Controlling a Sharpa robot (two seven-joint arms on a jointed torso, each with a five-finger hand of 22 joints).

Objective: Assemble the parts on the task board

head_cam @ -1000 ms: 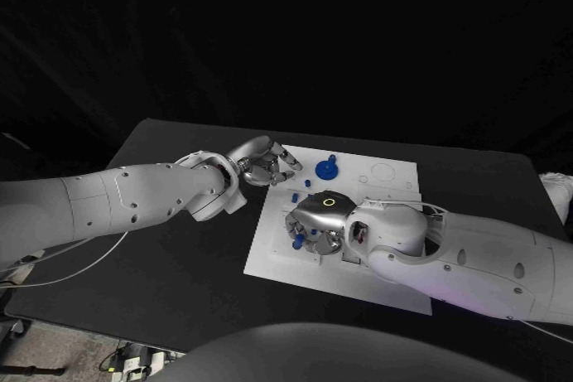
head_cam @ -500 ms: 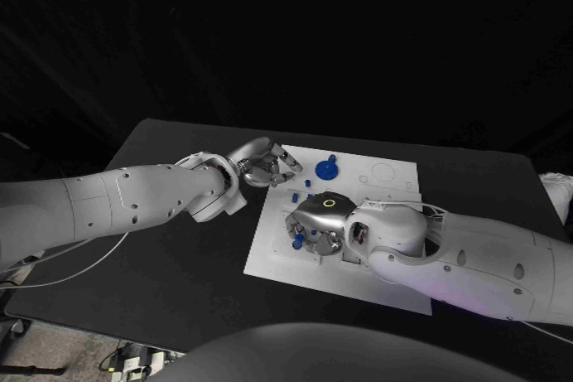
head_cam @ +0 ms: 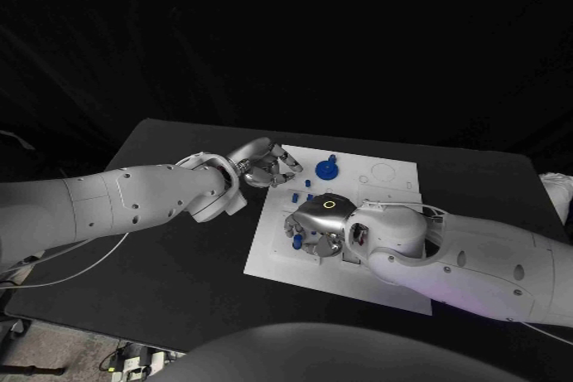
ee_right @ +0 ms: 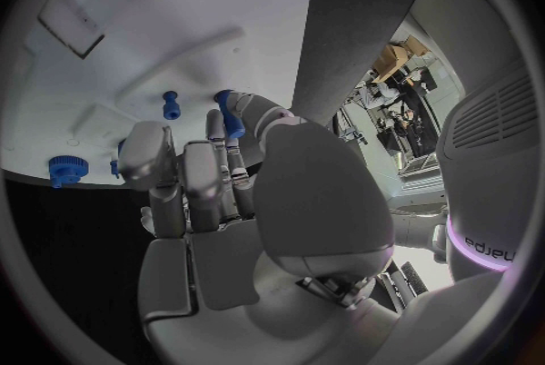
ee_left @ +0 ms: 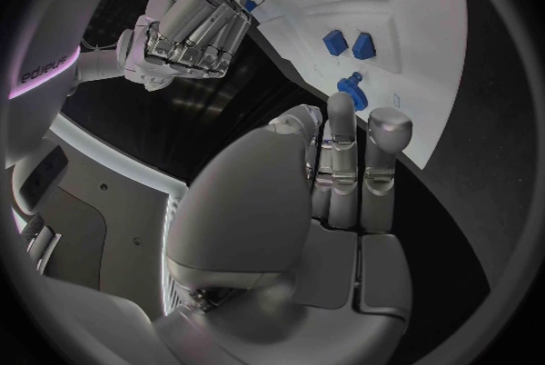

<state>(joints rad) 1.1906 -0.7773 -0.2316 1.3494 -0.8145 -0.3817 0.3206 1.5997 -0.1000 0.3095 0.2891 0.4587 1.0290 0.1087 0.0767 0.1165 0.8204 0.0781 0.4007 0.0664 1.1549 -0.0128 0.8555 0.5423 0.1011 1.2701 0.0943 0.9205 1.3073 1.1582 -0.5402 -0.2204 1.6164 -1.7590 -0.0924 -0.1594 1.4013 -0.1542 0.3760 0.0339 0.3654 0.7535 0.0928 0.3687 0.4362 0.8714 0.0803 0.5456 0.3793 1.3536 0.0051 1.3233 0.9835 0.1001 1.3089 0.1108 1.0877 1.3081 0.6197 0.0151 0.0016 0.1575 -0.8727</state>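
The white task board [head_cam: 382,233] lies mid-table. My right hand [head_cam: 313,224] hovers over its left part, and in the right wrist view its thumb and a finger pinch a blue peg [ee_right: 231,118]. That peg also appears beside the hand as the blue peg [head_cam: 297,242]. My left hand [head_cam: 267,165] sits at the board's far left corner with its fingers [ee_left: 341,147] side by side and nothing in them; a small blue part [ee_left: 350,91] lies just past the fingertips. A blue gear-like part [head_cam: 329,168] stands at the board's far edge, with small blue pieces [head_cam: 307,184] near it.
The black table [head_cam: 179,249] stretches wide to the left of the board and along its near side. Board cut-outs [ee_right: 80,15] and circular outlines [head_cam: 384,172] mark the plate. Both white forearms cross the table from opposite sides of the board.
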